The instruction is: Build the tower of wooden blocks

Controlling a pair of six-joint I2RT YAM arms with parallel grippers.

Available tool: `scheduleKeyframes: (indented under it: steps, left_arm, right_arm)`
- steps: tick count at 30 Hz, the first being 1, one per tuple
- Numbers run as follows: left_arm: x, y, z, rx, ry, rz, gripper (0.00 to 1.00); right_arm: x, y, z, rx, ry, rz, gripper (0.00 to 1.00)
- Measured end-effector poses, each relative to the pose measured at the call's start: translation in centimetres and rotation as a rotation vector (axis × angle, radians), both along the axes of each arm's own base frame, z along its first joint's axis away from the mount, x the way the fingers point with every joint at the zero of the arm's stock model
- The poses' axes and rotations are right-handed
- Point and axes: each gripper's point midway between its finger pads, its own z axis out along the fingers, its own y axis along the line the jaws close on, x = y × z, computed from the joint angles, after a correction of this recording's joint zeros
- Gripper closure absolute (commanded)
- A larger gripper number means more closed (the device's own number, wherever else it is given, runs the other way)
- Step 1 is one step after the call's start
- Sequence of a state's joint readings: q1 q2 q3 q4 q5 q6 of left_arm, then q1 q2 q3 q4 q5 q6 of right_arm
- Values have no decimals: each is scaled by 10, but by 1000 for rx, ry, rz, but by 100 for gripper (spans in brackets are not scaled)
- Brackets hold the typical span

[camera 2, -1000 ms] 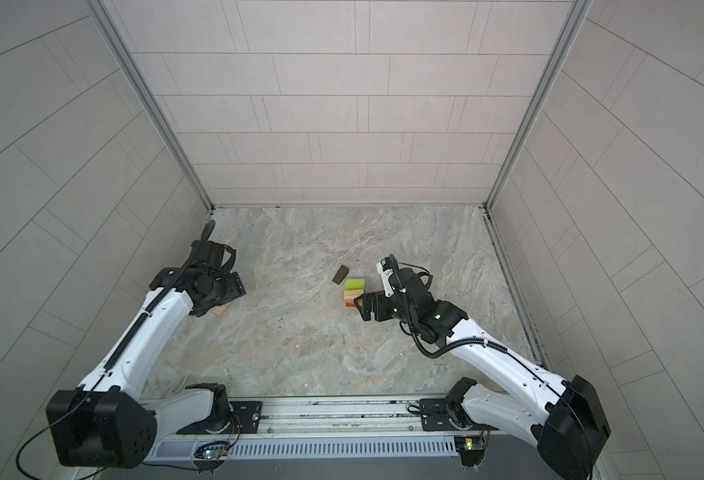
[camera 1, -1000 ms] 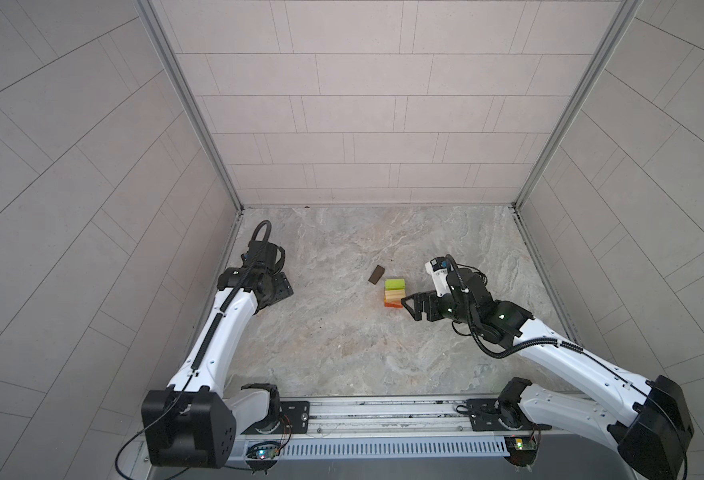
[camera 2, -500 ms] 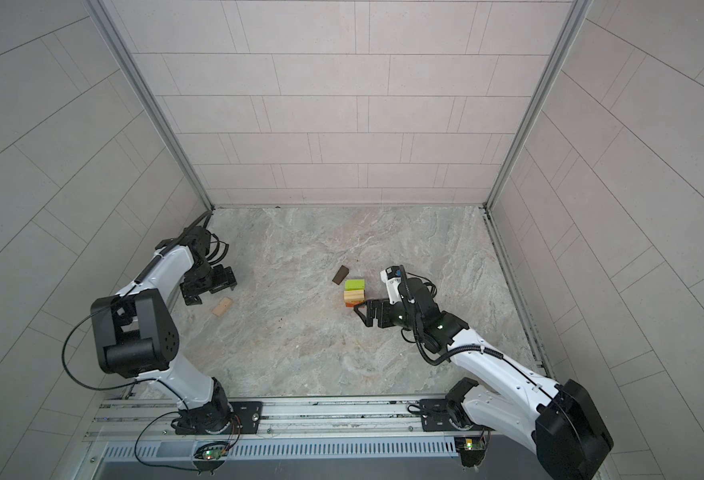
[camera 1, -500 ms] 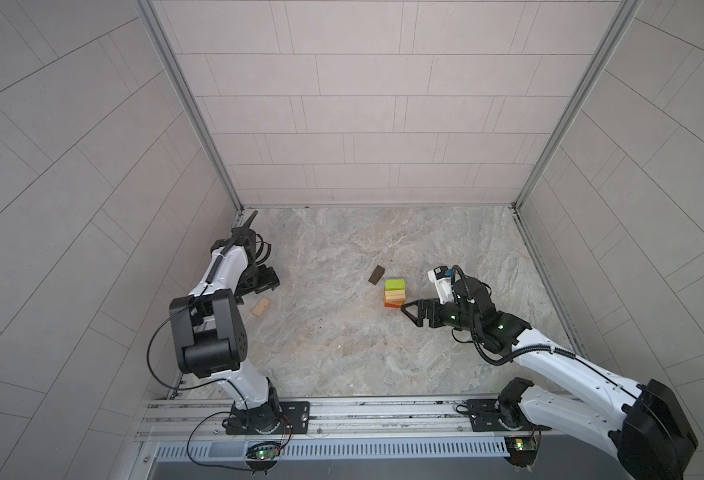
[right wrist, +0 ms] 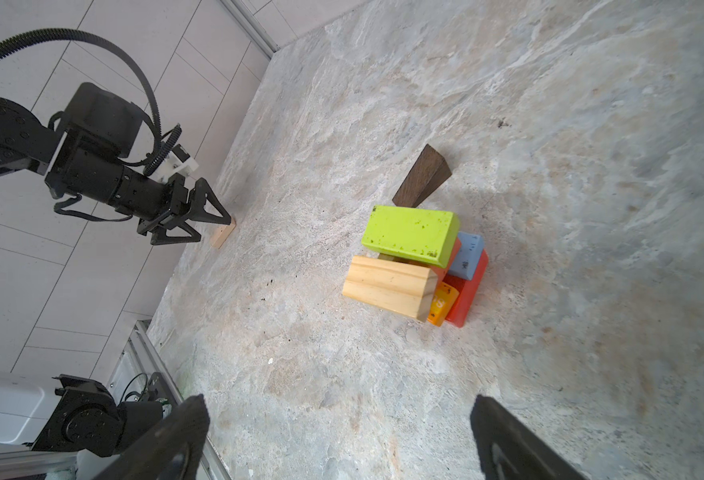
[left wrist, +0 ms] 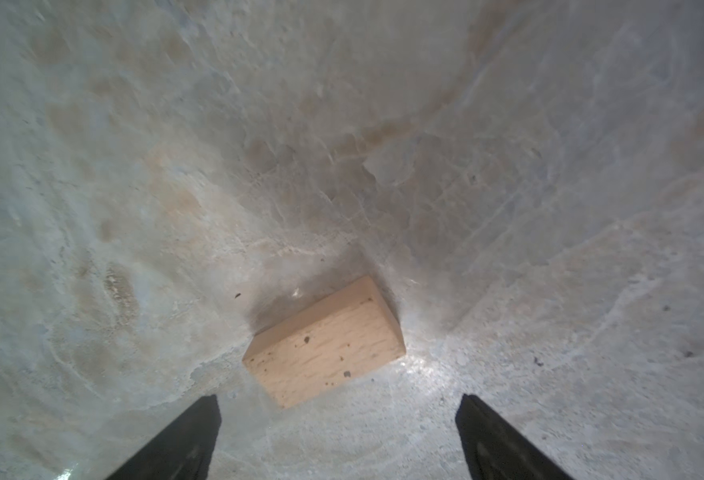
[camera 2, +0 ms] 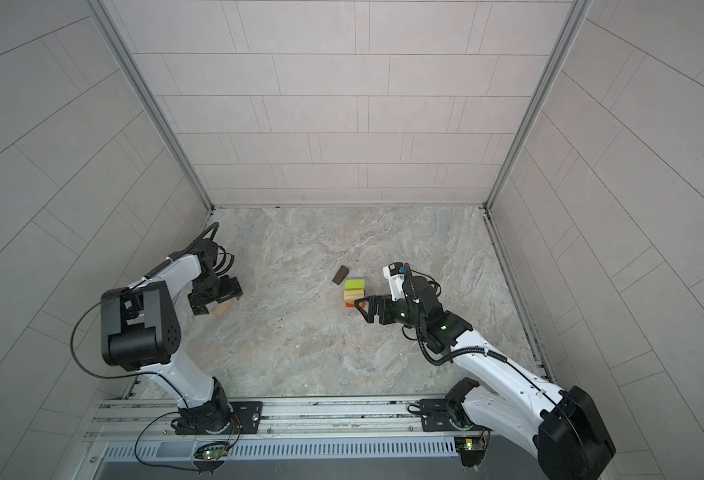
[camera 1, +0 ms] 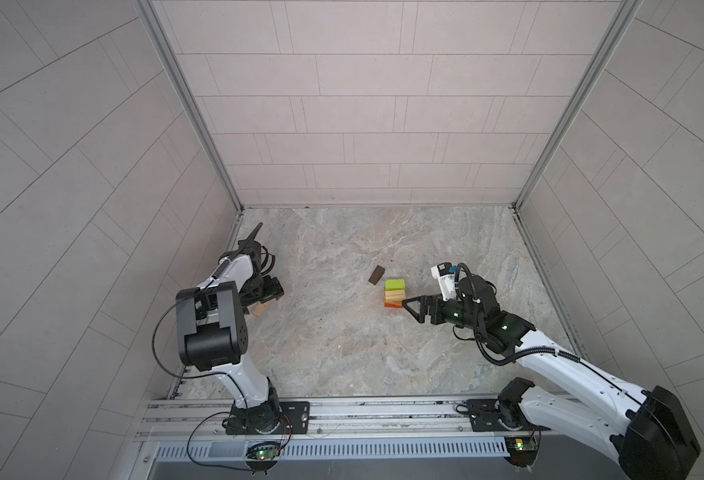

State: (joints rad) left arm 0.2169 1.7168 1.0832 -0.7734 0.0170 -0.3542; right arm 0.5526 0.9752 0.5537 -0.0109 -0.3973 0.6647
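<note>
marble table (camera 1: 342,353) holds the tower (camera 1: 394,293); left gripper (left wrist: 337,419) spread over a tan block (left wrist: 325,343), right gripper (camera 1: 414,307) spread beside the tower.

My left arm has folded back toward the wall, and my left end effector (camera 1: 268,291) now hangs open just beside the tan block (camera 1: 260,309). My right end effector (camera 1: 418,308) has drawn back slightly from the tower (camera 1: 394,293).
</note>
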Motion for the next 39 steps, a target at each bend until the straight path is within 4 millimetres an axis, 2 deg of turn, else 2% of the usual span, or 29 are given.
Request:
scheduleKeyframes:
  steps: [6, 21, 36, 39]
  left_arm:
    - [-4, 3, -10, 21, -3, 43, 7]
    - [4, 17, -5, 62, -65, 170, 8]
    - [9, 20, -7, 59, -99, 219, 22]
    - [9, 18, -9, 50, -103, 222, 28]
  right_arm:
    - [4, -6, -1, 0, 4, -19, 0]
    - [5, -7, -1, 7, 7, -22, 0]
    - [7, -11, -1, 10, 9, -31, 0]
    - [7, -11, -1, 11, 10, -31, 0]
